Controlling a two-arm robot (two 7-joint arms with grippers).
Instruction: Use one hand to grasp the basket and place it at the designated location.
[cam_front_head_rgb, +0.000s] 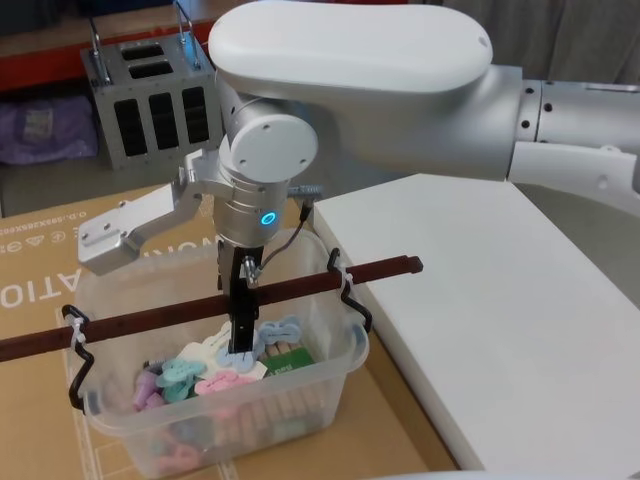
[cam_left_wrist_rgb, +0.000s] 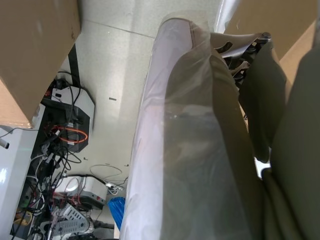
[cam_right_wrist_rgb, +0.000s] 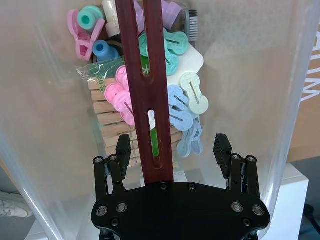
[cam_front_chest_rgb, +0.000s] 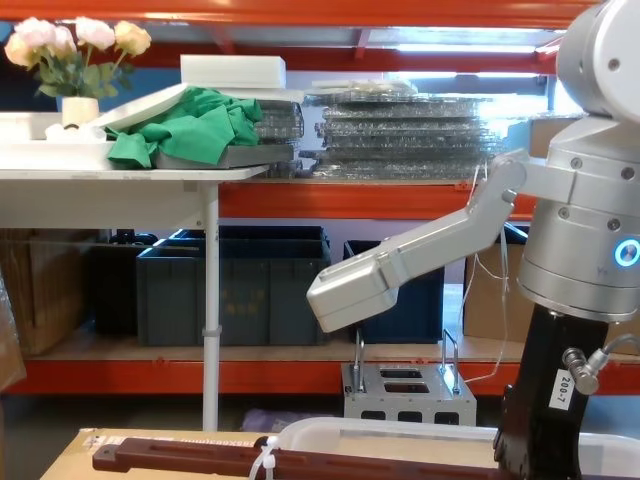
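**Open jaws astride the basket's bar**

Head view: we see the basket (cam_front_head_rgb: 340, 385) standing on the cardboard worktop (cam_front_head_rgb: 40, 275), just beside a white slab (cam_front_head_rgb: 480, 300). Its bar (cam_front_head_rgb: 140, 321) runs across the rim, and coloured clips (cam_front_head_rgb: 215, 378) lie inside. The right gripper (cam_front_head_rgb: 240, 345) points straight down at the bar's middle, its tips inside the tub. A grey box (cam_front_head_rgb: 150, 100) stands behind, well apart.

Left wrist view: we look past a plastic-wrapped bulk (cam_left_wrist_rgb: 190, 150) down to a floor (cam_left_wrist_rgb: 125, 75) strewn with cables (cam_left_wrist_rgb: 60, 140).

Right wrist view: the jaws stand wide open with the bar between them. It lies much closer to one finger (cam_right_wrist_rgb: 123, 147) than to the other, and we cannot tell whether it touches that finger. Nothing is clamped. The clips lie beneath the bar.

Chest view: the black forearm (cam_front_chest_rgb: 545, 400) drops in front of the basket's rim, and a white zip tie (cam_front_chest_rgb: 265, 455) wraps the bar.
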